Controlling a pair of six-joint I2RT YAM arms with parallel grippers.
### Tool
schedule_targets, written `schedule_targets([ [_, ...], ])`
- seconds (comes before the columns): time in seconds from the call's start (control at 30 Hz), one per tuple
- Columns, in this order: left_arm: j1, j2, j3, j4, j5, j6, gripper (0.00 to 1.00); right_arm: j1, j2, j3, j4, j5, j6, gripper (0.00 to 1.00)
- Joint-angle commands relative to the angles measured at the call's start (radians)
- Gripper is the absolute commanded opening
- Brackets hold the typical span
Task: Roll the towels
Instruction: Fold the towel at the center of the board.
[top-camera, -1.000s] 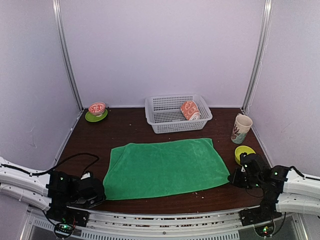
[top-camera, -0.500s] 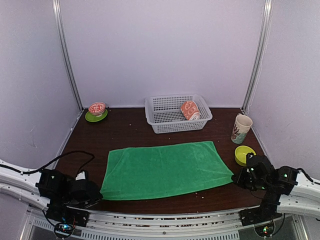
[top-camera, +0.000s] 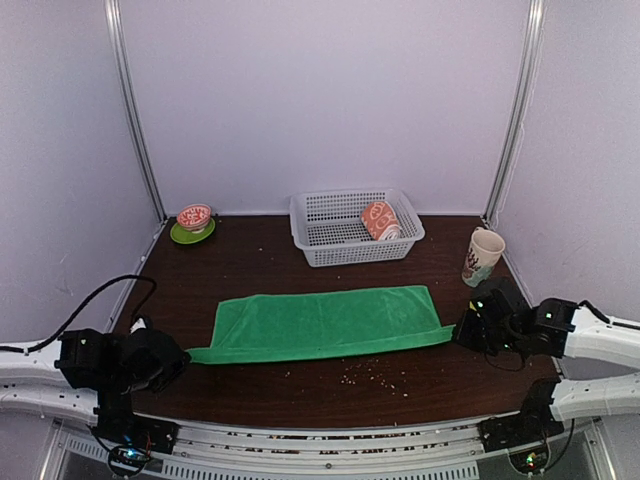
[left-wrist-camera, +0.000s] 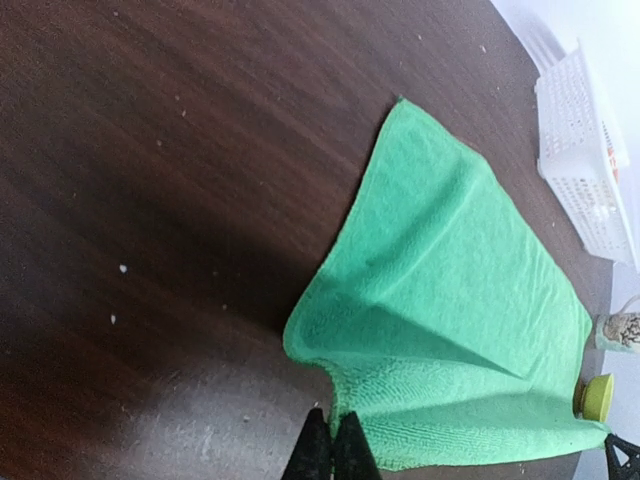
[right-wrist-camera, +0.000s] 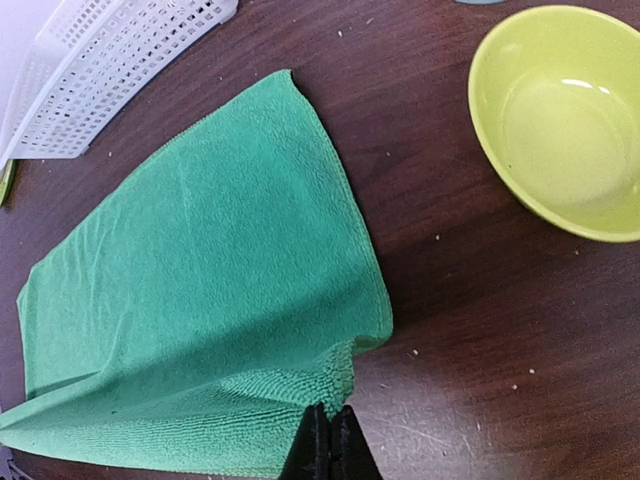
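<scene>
Top external view shows the green towel (top-camera: 320, 322) stretched across the desk (top-camera: 250, 260), its near corners raised because the left end effector (left-wrist-camera: 331, 445) and right end effector (right-wrist-camera: 328, 435) each clench one, apparently ready to begin rolling.

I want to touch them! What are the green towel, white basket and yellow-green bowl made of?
Green towel: soft plush cloth, maybe microfibre; fuzzy nap shows up close. White basket: likely hard plastic, moulded with rows of holes. Yellow-green bowl: smooth, glossy, with bright highlights; plastic or glazed ceramic, hard to say.
</scene>
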Motion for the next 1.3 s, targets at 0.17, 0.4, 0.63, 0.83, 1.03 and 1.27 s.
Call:
schedule_targets([
  [0.17,0.308,0.165,0.071,0.275,0.16,0.401,0.0,-0.122,0.187,0.125,0.137,-0.007,-0.095,0.0],
  [0.4,0.484,0.436,0.188,0.424,0.301,0.573,0.0,-0.21,0.355,0.209,0.21,-0.052,-0.146,0.0],
  [0.63,0.581,0.617,0.319,0.434,0.375,0.668,0.0,-0.284,0.508,0.279,0.242,-0.095,-0.175,0.0],
  [0.83,0.614,0.664,0.389,0.42,0.371,0.722,0.0,-0.325,0.559,0.333,0.256,-0.12,-0.197,0.0],
  [1.03,0.663,0.74,0.449,0.424,0.4,0.757,0.0,-0.342,0.641,0.424,0.25,-0.135,-0.208,0.0],
  [1.27,0.7,0.837,0.442,0.471,0.441,0.756,0.0,-0.36,0.752,0.493,0.265,-0.147,-0.213,0.0],
])
